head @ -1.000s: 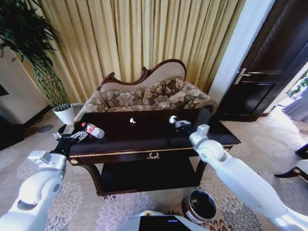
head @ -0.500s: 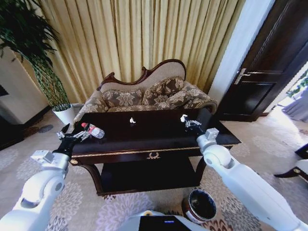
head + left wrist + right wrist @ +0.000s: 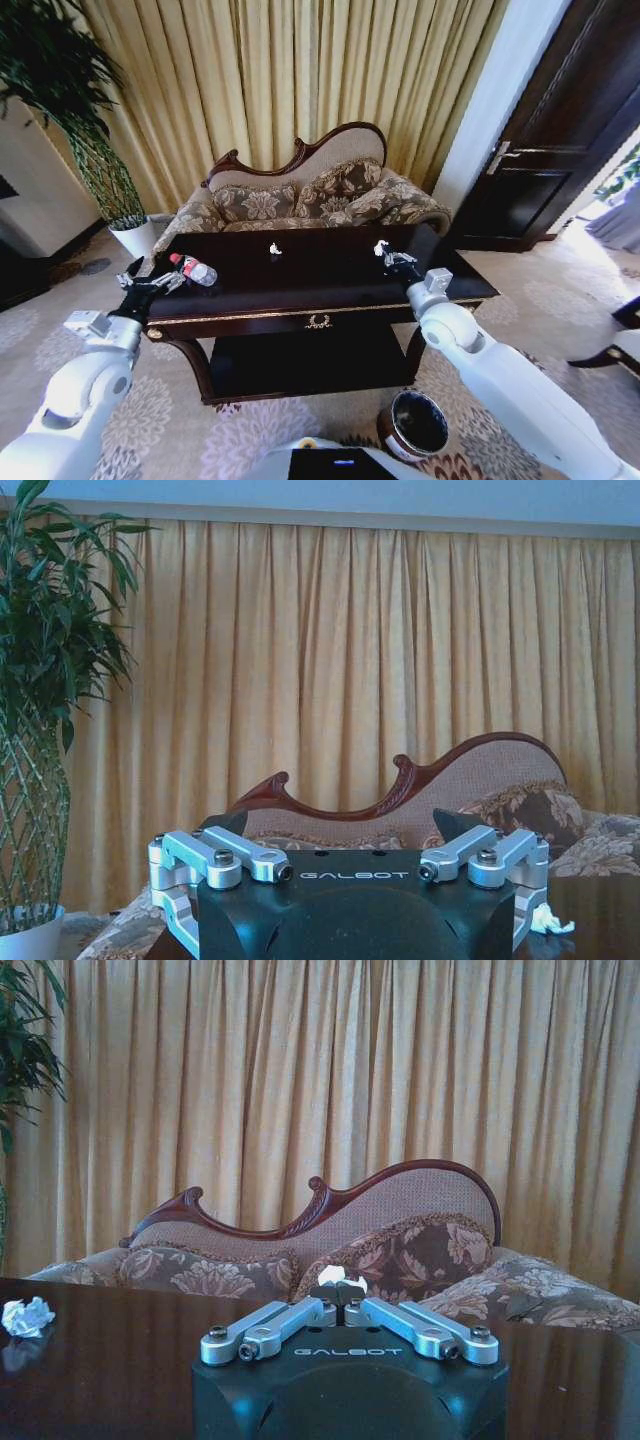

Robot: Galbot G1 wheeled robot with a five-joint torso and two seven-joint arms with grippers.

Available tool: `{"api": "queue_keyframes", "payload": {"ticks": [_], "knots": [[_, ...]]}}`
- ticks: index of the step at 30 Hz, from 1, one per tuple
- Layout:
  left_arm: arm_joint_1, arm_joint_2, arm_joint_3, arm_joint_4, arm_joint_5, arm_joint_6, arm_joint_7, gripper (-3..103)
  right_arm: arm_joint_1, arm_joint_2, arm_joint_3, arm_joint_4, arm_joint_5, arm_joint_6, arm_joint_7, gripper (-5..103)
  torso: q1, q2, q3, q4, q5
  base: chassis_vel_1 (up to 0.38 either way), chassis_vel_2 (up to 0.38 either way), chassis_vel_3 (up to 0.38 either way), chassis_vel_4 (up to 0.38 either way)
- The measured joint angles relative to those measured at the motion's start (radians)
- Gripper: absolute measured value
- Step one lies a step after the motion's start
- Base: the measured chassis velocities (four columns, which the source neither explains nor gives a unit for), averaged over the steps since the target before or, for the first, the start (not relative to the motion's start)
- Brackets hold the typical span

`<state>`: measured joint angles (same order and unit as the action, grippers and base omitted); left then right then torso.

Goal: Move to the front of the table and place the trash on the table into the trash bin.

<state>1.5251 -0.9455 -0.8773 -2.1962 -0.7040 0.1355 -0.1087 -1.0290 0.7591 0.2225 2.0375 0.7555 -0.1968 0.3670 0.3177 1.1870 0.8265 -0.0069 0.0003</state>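
White crumpled scrap [image 3: 341,1280] sits pinched between my right gripper's [image 3: 392,258] fingers, over the desk's [image 3: 300,285] right side. One scrap [image 3: 275,250] lies far-centre on the desk and the bottle [image 3: 196,270] near its left edge, so most trash is left, I judge. My left gripper [image 3: 140,286] hovers just off the left edge beside the bottle, fingers spread apart. Nothing shows in the trash bin [image 3: 418,428], on the floor near right, with open carpet around it.
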Motion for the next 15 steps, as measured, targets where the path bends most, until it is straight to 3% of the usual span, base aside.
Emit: {"api": "queue_keyframes", "payload": {"ticks": [15], "knots": [[0.003,0.007,-0.002,0.001,0.0,0.0,0.0,100,-0.004,0.023,0.0,-0.012,-0.009,0.0,-0.023,0,0.0,0.0,0.0,0.0001,0.0,0.108,-0.104,-0.115,0.116]]}}
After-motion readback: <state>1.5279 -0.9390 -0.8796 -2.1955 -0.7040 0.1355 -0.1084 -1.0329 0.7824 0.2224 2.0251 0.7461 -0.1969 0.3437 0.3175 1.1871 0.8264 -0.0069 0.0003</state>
